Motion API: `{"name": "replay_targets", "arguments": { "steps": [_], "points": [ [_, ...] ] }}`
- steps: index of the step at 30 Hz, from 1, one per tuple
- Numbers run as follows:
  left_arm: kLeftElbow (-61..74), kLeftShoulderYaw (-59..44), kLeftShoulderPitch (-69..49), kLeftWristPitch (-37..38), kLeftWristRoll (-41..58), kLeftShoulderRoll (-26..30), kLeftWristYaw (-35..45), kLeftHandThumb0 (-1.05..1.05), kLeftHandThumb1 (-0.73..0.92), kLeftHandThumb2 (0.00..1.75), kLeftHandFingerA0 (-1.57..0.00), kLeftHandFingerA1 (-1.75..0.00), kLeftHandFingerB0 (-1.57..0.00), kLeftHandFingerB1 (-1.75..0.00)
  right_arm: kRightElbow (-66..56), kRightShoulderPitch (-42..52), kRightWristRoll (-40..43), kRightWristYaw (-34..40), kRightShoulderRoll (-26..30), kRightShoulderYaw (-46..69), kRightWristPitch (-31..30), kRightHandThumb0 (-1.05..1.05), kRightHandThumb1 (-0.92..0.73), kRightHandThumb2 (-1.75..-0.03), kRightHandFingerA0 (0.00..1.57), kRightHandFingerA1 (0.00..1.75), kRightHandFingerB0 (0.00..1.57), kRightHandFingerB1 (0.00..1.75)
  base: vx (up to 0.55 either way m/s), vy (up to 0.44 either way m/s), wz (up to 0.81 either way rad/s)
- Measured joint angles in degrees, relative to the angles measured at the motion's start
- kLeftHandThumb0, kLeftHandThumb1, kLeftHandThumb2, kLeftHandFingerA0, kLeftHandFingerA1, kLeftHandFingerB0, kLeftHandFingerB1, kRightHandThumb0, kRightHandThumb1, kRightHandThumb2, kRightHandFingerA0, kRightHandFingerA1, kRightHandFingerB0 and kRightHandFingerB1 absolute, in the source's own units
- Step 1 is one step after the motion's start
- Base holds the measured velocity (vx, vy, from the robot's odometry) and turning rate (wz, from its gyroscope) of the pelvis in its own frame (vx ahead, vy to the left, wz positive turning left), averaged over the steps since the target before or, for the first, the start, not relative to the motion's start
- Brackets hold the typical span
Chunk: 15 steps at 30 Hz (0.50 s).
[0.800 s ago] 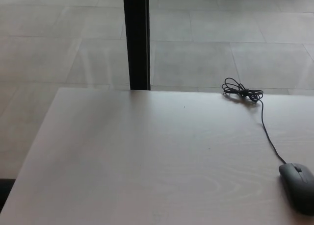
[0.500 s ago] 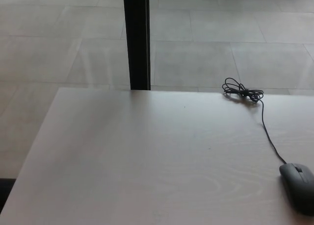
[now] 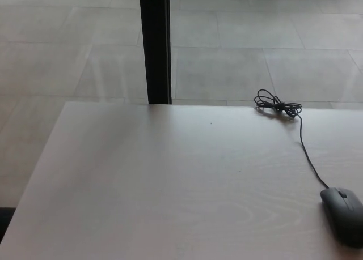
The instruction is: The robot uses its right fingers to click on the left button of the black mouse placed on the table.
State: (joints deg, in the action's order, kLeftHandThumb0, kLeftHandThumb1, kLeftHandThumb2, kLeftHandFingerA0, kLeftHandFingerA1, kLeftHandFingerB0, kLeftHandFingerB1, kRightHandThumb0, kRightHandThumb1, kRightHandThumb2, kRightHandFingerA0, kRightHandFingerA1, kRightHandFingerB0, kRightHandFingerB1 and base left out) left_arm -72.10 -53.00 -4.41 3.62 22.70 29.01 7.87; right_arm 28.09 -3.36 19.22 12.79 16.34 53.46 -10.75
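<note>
Neither robot hand is seen in the head view, so how far the right hand's fingers are spread, or whether anything is held, cannot be told. The black mouse (image 3: pixel 343 214) is found at the right edge of the pale table (image 3: pixel 159 186), near its front, partly cut off by the picture's border. From the mouse a thin cable (image 3: pixel 309 155) is led back to a bundled coil (image 3: pixel 278 107) by the table's far edge. The mouse is judged light, hard-shelled and apt to slide on the smooth top, so it should be pressed straight down on the left front button beside the wheel, not pushed sideways.
</note>
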Motion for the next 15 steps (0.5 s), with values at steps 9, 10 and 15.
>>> {"name": "replay_targets", "arguments": {
  "steps": [9,10,15],
  "points": [
    [-0.2,0.6,0.4,0.0,1.8,0.4,0.2,-0.88,0.92,0.74,-0.71,-0.66,-0.46,-0.48,-0.7,-9.4,-1.2,2.3,7.4,-7.0,0.4,-0.49,-0.75,-0.62,0.50,0.44,0.32,0.32,0.00,0.000,0.00],
    [-0.2,0.6,0.4,0.0,2.2,0.4,0.2,-0.88,0.92,0.74,-0.71,-0.66,-0.46,-0.48,-1.9,-10.1,-1.5,2.1,7.4,-8.8,0.8,-0.49,-0.75,-0.62,0.50,0.44,0.32,0.32,0.00,0.000,0.00],
    [-0.3,0.6,0.6,0.0,3.0,0.4,0.2,-0.91,0.92,0.73,-0.72,-0.66,-0.50,-0.50,-10.6,-9.6,-3.7,1.9,7.3,-16.1,0.8,-0.64,-0.73,-0.62,0.54,0.48,0.37,0.34,0.00,0.000,0.00]
  ]
}}
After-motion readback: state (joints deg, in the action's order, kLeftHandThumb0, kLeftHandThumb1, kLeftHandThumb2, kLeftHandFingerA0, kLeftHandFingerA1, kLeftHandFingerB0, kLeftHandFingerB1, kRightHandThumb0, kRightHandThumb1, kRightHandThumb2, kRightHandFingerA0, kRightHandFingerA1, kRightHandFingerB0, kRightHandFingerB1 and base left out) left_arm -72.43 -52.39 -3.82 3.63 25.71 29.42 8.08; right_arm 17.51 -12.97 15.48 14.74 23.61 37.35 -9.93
